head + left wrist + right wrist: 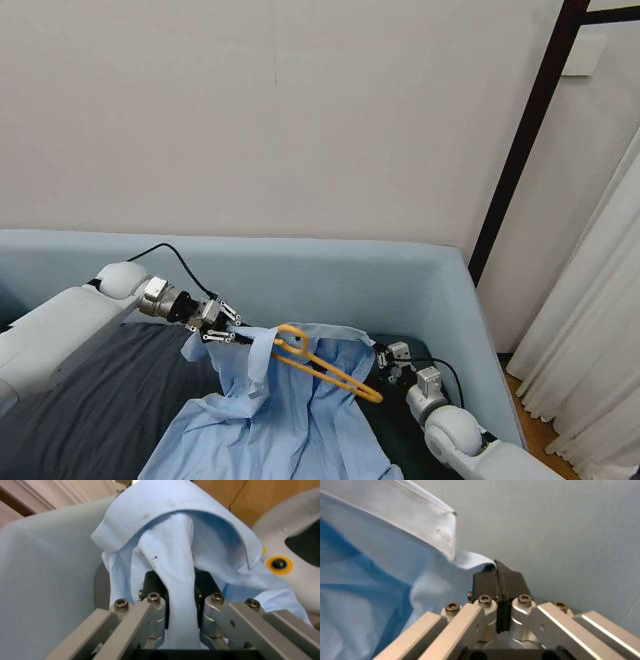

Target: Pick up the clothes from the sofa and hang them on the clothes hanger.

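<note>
You have the left gripper [236,332] reaching in from the left over the dark grey seat cushion [90,400] of the pale blue upholstered sofa [330,275], close to the backrest. Its jaws are clamped on the light blue fabric shirt [290,420]. In your left wrist view the left gripper [178,592] has a fold of the shirt [170,528] running down between its dark pads, and the collar arches above them. The right gripper [390,362] comes up from the lower right, near the sofa's right arm, on the far side of the garment from the left one. In your right wrist view the right gripper [497,581] has its jaws pressed together, pinching a thin edge of the shirt [365,577] at the very tip of the pads, with the sofa's pale blue wall behind. The shirt hangs lifted at its top between the two grippers, and the rest spills crumpled down onto the seat cushion towards you. A yellow plastic clothes hanger [325,368] lies against the raised top of the shirt. Its hook stands just beside the left gripper, and one arm slants down towards the right gripper. A dark frame post [520,150] and white curtains [600,330] stand to the right of the sofa.
</note>
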### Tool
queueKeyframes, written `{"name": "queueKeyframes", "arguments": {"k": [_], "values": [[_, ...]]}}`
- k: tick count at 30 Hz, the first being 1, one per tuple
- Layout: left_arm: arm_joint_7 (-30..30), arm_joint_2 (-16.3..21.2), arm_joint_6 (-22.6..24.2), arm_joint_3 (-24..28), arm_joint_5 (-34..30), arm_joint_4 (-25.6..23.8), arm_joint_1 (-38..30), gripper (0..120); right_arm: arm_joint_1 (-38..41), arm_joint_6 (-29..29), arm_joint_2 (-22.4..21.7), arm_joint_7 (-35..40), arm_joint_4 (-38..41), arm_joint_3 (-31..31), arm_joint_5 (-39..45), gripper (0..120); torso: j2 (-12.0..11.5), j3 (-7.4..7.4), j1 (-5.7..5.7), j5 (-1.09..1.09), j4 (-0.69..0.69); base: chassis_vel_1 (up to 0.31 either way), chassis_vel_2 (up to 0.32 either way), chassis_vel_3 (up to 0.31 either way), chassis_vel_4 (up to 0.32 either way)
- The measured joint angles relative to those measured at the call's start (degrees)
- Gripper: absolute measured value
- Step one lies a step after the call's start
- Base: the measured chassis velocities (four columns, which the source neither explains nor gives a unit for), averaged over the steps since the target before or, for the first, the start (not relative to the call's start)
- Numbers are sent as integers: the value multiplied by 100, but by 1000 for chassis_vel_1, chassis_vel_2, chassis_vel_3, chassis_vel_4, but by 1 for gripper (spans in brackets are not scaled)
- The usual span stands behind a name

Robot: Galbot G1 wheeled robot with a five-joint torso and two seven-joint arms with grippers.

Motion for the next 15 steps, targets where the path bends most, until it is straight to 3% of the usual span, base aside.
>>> {"name": "queueKeyframes", "arguments": {"k": [15], "values": [[-281, -172, -17, -243, 952, 363, -189, 8, -610, 67, -394, -15, 917, 267, -498, 0, 0, 0, 0, 0, 1, 0, 0, 0, 0]]}}
